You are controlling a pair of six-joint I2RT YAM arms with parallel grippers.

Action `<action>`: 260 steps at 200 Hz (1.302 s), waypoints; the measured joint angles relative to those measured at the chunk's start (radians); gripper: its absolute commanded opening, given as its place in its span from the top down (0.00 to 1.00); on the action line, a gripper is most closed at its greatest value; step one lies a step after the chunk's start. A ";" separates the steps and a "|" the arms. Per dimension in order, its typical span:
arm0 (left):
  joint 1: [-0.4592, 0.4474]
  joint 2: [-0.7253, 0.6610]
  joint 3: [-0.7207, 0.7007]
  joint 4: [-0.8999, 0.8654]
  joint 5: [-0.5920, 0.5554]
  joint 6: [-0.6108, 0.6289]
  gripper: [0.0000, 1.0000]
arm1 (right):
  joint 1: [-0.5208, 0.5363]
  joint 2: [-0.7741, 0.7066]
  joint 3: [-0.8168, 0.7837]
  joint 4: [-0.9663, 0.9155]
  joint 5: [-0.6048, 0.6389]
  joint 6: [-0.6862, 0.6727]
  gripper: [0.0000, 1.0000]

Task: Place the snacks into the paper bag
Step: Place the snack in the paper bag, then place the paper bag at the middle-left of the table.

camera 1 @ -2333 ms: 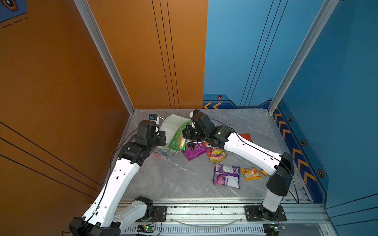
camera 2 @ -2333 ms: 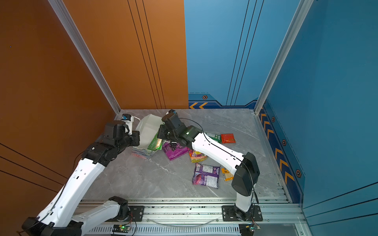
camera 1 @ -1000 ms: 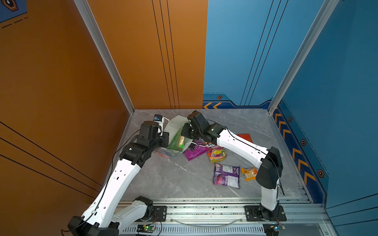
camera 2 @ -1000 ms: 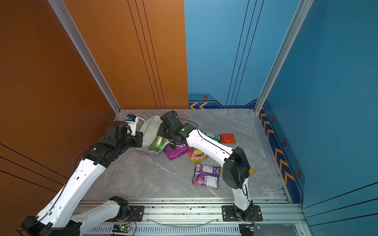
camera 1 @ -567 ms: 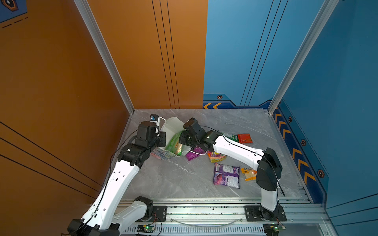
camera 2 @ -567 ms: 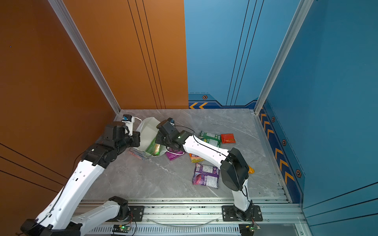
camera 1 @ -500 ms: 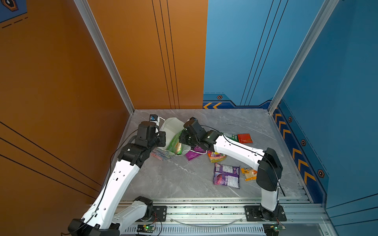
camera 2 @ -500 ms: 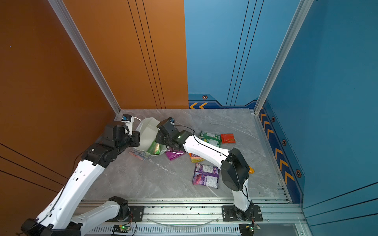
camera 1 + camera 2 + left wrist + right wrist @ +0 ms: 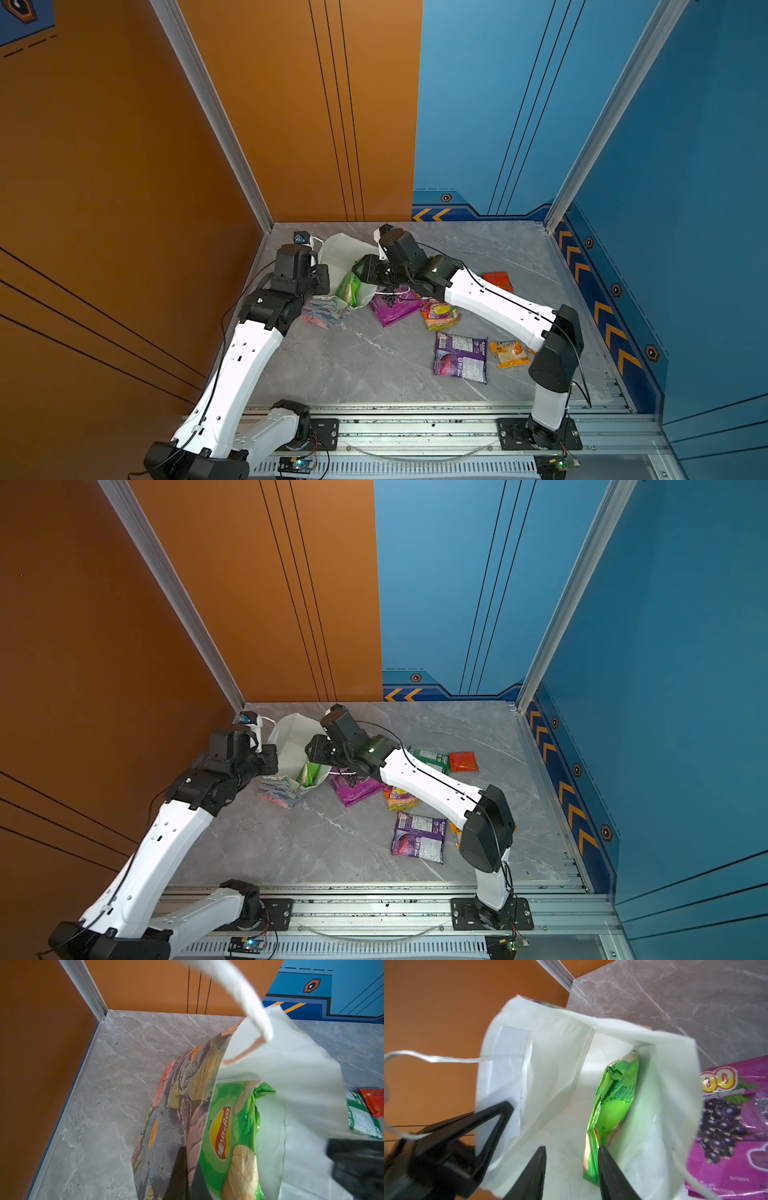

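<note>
- Left arm stretches forward; left gripper clamps tight on the wall of the paper bag.
- Right arm arches over the bag mouth; right gripper half-spread, holding nothing, beside the chips packet.

Arm poses, seen in a top view. The left arm rises from its near-left base, its forearm slanting toward the far side and rightward. The left gripper has its jaws closed on the left wall of the paper bag. The right arm reaches from the near-right base, elbow raised at the right, forearm running leftward and far. The right gripper points leftward and slants down with its jaws parted.
</note>
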 measured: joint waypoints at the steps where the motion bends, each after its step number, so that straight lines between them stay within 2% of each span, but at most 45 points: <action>1: 0.001 0.000 0.000 -0.001 0.000 0.000 1.00 | -0.001 -0.006 0.000 -0.002 -0.002 -0.004 0.56; 37: 0.047 0.029 0.013 -0.018 -0.008 -0.017 1.00 | -0.045 -0.206 -0.080 -0.021 -0.032 -0.117 0.55; 57: 0.061 0.030 0.014 -0.031 -0.011 -0.018 1.00 | -0.090 -0.335 -0.202 0.006 -0.029 -0.154 0.41; 66: 0.064 0.030 0.014 -0.032 -0.014 -0.018 1.00 | -0.118 -0.387 -0.267 0.027 -0.025 -0.174 0.38; 72: 0.064 0.030 0.014 -0.033 -0.016 -0.018 1.00 | -0.136 -0.415 -0.315 0.045 -0.023 -0.180 0.28; 79: 0.064 0.030 0.015 -0.035 -0.019 -0.019 1.00 | -0.158 -0.439 -0.377 0.074 -0.031 -0.186 0.02; 82: 0.064 0.030 0.016 -0.037 -0.019 -0.019 1.00 | -0.169 -0.447 -0.407 0.089 -0.034 -0.189 0.00; 111: 0.064 0.030 0.048 -0.065 -0.014 -0.045 1.00 | -0.242 -0.436 -0.595 0.175 -0.055 -0.206 0.00; 135: 0.066 0.025 0.048 -0.078 -0.015 -0.063 1.00 | -0.246 -0.414 -0.673 0.180 -0.018 -0.241 0.00; 169: 0.083 -0.005 0.014 -0.076 -0.013 -0.088 1.00 | -0.245 -0.356 -0.658 0.166 0.027 -0.286 0.02; 229: 0.109 -0.045 -0.016 -0.068 -0.008 -0.093 1.00 | -0.218 -0.123 -0.557 0.116 0.031 -0.310 0.06; 260: 0.109 -0.048 -0.016 -0.061 -0.003 -0.093 1.00 | -0.167 -0.033 -0.488 0.088 0.035 -0.315 0.06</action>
